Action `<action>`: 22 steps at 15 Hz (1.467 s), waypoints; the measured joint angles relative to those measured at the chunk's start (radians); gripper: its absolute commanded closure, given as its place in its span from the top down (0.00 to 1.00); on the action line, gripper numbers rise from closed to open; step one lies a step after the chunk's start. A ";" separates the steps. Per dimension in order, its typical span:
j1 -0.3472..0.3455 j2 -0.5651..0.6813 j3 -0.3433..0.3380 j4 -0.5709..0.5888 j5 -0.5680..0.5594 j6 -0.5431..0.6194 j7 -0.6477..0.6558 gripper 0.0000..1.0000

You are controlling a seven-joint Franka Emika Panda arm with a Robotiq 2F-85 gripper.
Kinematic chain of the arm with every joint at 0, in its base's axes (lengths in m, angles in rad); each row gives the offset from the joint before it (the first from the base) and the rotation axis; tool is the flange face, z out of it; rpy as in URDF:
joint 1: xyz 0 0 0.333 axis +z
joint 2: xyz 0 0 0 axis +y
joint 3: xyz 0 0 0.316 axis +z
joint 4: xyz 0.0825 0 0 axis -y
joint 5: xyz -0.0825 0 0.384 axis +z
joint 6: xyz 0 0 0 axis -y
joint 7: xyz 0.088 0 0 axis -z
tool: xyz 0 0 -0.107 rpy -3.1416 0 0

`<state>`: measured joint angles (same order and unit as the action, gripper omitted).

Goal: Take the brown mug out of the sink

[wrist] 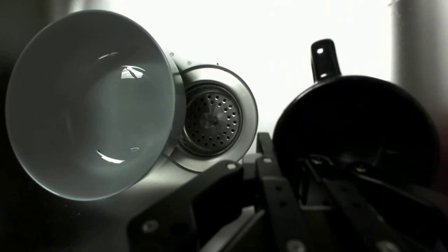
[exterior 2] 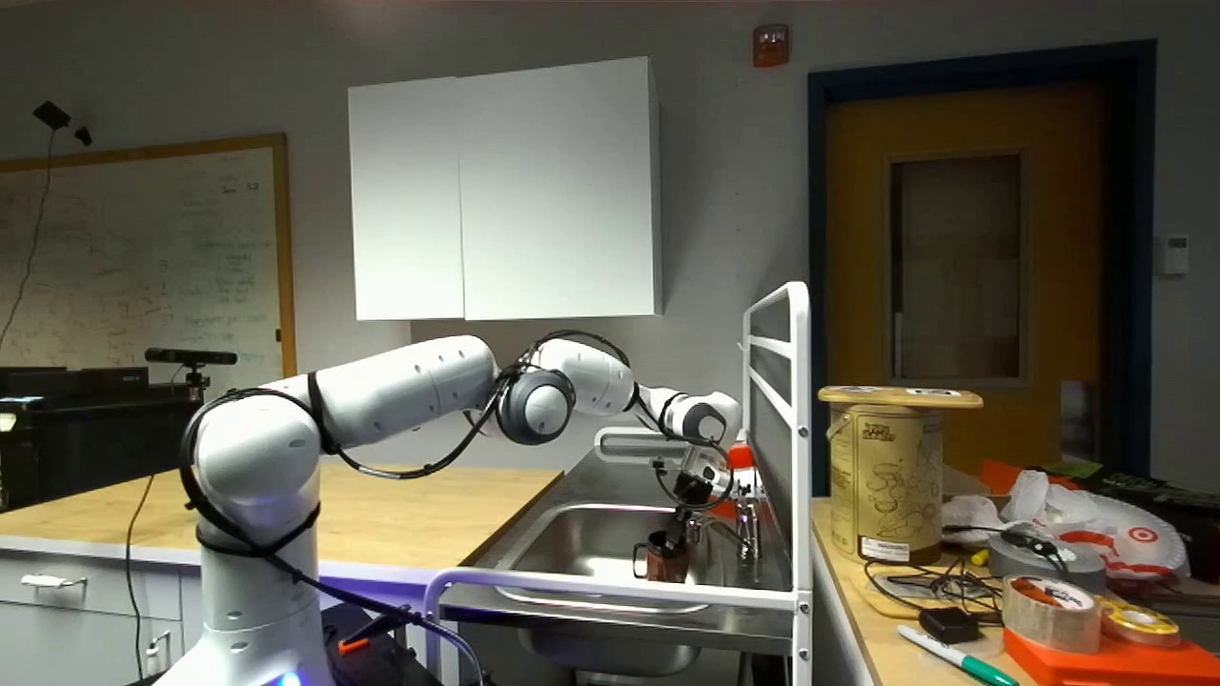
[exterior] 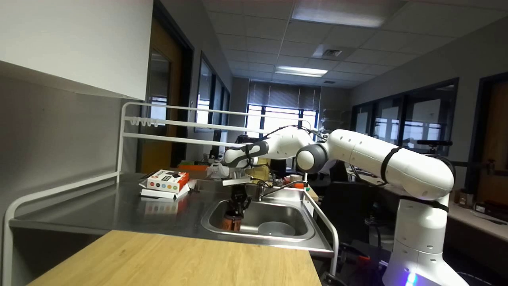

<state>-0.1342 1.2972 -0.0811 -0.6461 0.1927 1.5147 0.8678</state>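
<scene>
The brown mug [exterior: 231, 223] stands in the metal sink [exterior: 274, 211], near one side wall. It also shows in the sink in an exterior view [exterior 2: 664, 562], with its handle out to one side. In the wrist view the mug [wrist: 353, 108] looks dark inside, its handle pointing to the top of the picture. My gripper [wrist: 287, 149] straddles the mug's rim, one finger outside against the wall, the other inside. The fingers are close together and look shut on the wall; the inner fingertip is dark and partly hidden. I cannot tell whether the mug touches the sink floor.
A translucent bowl [wrist: 89, 108] sits in the sink by the drain strainer [wrist: 212, 120]; it also shows in an exterior view [exterior: 276, 228]. The faucet [exterior 2: 749, 532] stands behind the basin. A white rail [exterior 2: 620, 587] borders the counter. A box [exterior: 168, 182] lies on the steel counter.
</scene>
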 measured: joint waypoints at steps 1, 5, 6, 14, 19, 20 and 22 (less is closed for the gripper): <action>0.000 0.001 0.001 0.010 0.002 -0.003 0.000 0.08; -0.002 0.003 0.004 0.046 0.009 -0.001 0.000 0.08; -0.002 0.004 0.004 0.053 0.009 0.000 0.000 0.08; 0.000 -0.016 -0.006 0.095 0.002 -0.013 0.023 0.07; 0.007 -0.085 -0.043 0.098 -0.018 -0.087 0.063 0.07; 0.007 -0.101 -0.051 0.098 -0.020 -0.106 0.069 0.07; 0.004 -0.135 -0.070 0.098 -0.021 -0.133 0.079 0.07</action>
<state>-0.1304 1.1627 -0.1513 -0.5477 0.1713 1.3817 0.9472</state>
